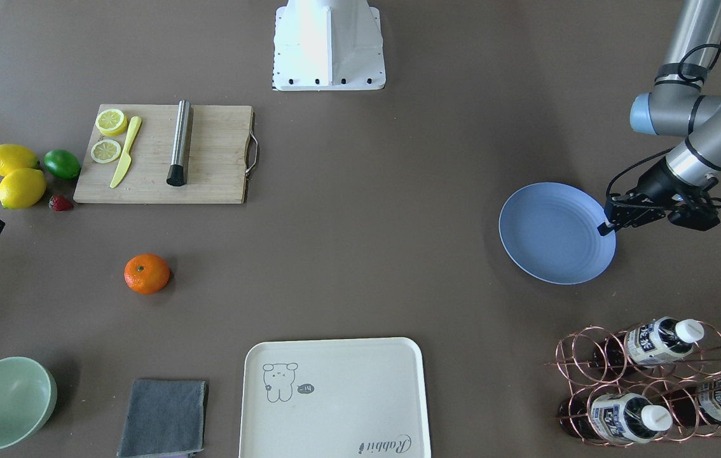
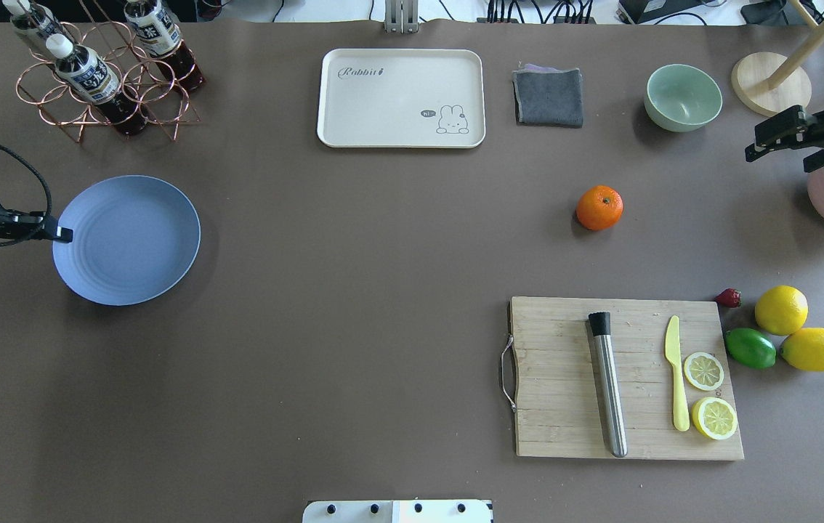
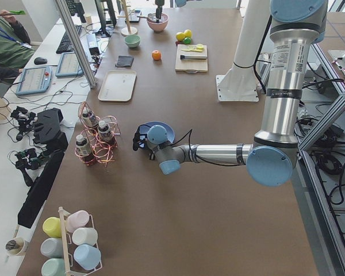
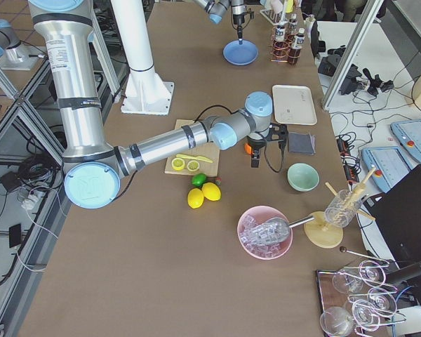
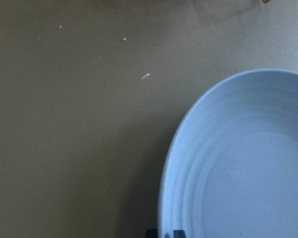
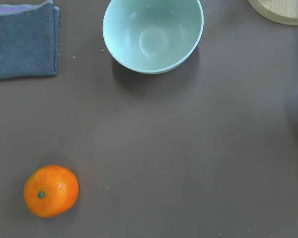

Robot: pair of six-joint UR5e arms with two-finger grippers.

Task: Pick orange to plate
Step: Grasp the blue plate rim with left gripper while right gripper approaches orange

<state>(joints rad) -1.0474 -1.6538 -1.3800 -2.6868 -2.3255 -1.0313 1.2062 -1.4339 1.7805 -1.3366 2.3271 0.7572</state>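
The orange (image 2: 599, 208) sits alone on the brown table between the mint bowl and the cutting board; it also shows in the right wrist view, orange (image 6: 51, 191), low and left. My right gripper (image 2: 755, 142) hangs open and empty well to the right of it, near the table's edge. The periwinkle plate (image 2: 128, 240) lies flat on the far left side. My left gripper (image 2: 59, 234) is at its left rim, shut on the plate's edge; the left wrist view shows that rim of the plate (image 5: 248, 163) between two dark fingertips (image 5: 151, 232).
A mint bowl (image 2: 682, 96), grey cloth (image 2: 548, 96) and cream tray (image 2: 401, 98) line the far edge. A cutting board (image 2: 564, 378) holds a steel tube, yellow knife and lemon slices; lemons and a lime (image 2: 750, 348) lie beside it. A copper bottle rack (image 2: 103, 80) stands behind the plate.
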